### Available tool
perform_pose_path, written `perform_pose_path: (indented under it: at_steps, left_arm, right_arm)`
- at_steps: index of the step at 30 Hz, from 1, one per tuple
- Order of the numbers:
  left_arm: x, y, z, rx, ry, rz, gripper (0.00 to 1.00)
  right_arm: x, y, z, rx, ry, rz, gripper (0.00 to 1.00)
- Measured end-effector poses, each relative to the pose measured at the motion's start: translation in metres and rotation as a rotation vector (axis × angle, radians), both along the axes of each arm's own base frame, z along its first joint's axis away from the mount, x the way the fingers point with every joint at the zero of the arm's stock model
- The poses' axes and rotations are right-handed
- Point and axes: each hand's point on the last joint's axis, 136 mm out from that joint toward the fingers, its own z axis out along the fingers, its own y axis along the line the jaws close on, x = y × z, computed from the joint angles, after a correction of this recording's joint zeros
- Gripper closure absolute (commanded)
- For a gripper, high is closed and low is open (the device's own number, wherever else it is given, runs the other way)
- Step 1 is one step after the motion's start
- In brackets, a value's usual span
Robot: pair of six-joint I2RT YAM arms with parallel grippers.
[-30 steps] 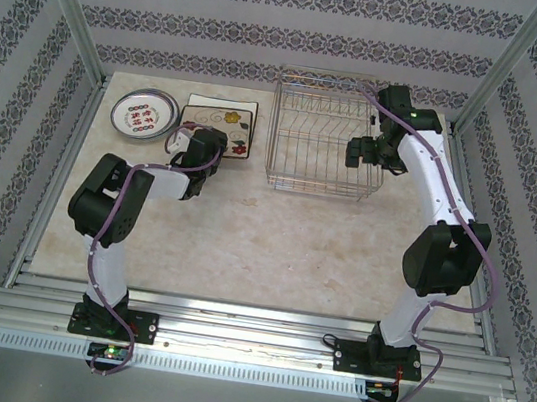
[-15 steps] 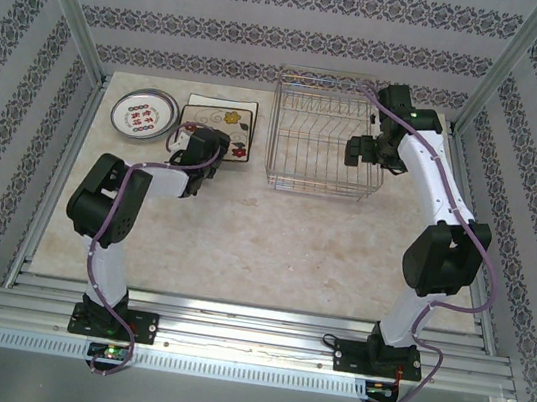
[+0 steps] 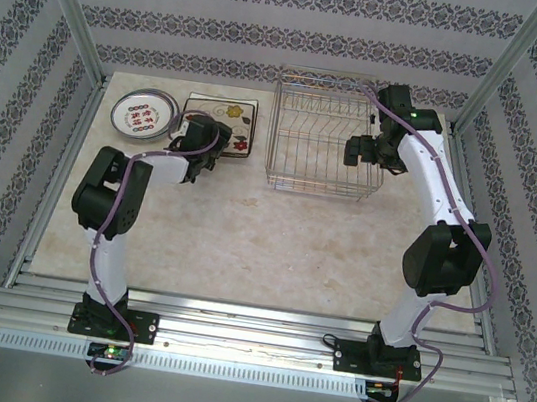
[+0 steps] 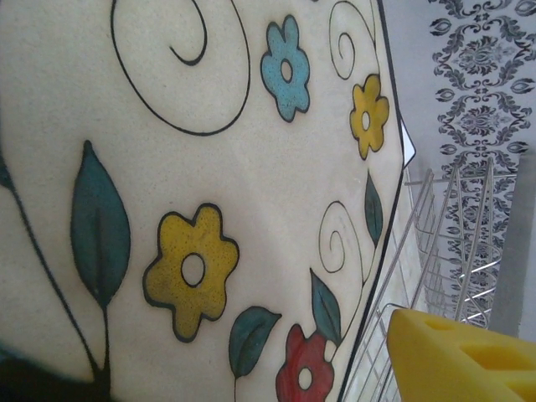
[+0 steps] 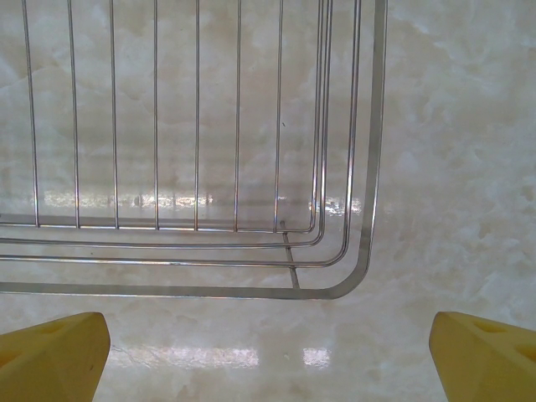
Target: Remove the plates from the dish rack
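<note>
A square cream plate (image 3: 228, 120) with coloured flowers lies flat on the table at the back left, and it looms close in the left wrist view (image 4: 209, 167). My left gripper (image 3: 204, 137) is over its near edge. One yellow finger (image 4: 461, 360) shows just past the plate's dark rim; the other is hidden. A round white plate (image 3: 143, 114) lies to the left of the square one. The silver wire dish rack (image 3: 323, 138) stands at the back, showing bare dividers. My right gripper (image 5: 268, 360) hangs open above the rack's near right corner (image 5: 368, 167), holding nothing.
The marble-look table (image 3: 263, 241) stretches between the arms and the plates. Patterned walls and aluminium posts (image 3: 70, 5) close in the back and sides. The rack's wires (image 4: 452, 243) sit close to the right of the square plate.
My left gripper has moved away from the arm bases, further over the square plate, and its jaws have widened. The right arm has stayed still.
</note>
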Motion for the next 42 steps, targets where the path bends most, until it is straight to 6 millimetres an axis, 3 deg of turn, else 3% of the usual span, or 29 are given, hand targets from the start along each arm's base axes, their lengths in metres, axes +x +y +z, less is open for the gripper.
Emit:
perform_pose_path:
  at_steps: [13,15,16,17,22,28,39,42]
  left_arm:
    - [0.007,-0.003,0.001,-0.031,0.002,-0.052,0.17]
    - [0.007,-0.004,0.002,-0.026,0.001,-0.067,0.13]
    - [0.007,-0.005,0.002,-0.021,0.000,-0.077,0.01]
    - [0.008,-0.006,0.004,-0.016,-0.003,-0.091,0.00]
    - [0.008,-0.010,0.006,0.024,0.008,-0.152,0.00]
    - [-0.007,-0.013,-0.003,0.066,0.071,-0.235,0.00]
    - [-0.015,-0.016,0.004,0.080,0.088,-0.311,0.00]
    - [-0.009,-0.018,0.016,0.081,0.076,-0.320,0.00]
  right_arm:
    - [0.000,0.000,0.000,0.000,0.000,0.000,0.02]
    - [0.000,0.000,0.000,0.001,0.000,0.000,0.02]
    - [0.000,0.000,0.000,0.001,0.000,0.000,0.02]
    - [0.000,0.000,0.000,0.002,0.000,-0.002,0.02]
    - [0.000,0.000,0.000,0.005,0.001,-0.003,0.02]
    - [0.000,0.001,-0.001,0.008,-0.002,-0.006,0.02]
    - [-0.017,0.000,0.010,0.033,-0.032,-0.024,0.02]
    - [-0.020,0.000,0.012,0.039,-0.040,-0.027,0.02]
